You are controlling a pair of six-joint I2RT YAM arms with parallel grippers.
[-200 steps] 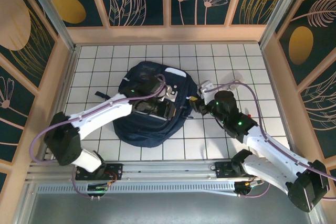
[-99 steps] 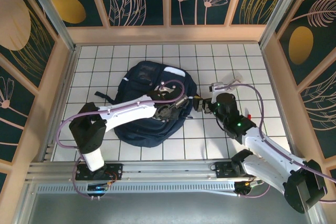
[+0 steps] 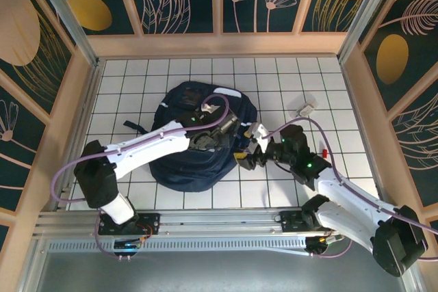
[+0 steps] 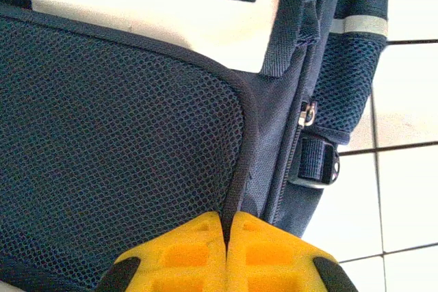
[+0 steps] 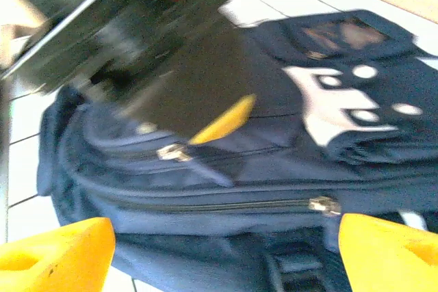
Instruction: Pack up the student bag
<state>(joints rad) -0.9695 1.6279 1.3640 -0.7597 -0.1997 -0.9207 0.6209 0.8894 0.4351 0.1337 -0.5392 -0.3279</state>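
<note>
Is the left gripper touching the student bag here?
Touching. The left wrist view shows the left gripper shut, its fingertips pinching the mesh-pocket seam of the student bag.

The left arm stretches from the lower left toward the frame's centre, and the left gripper has its yellow fingers pressed together. The right arm reaches in from the lower right with a bent elbow. The right gripper points left, its yellow fingers spread wide.
</note>
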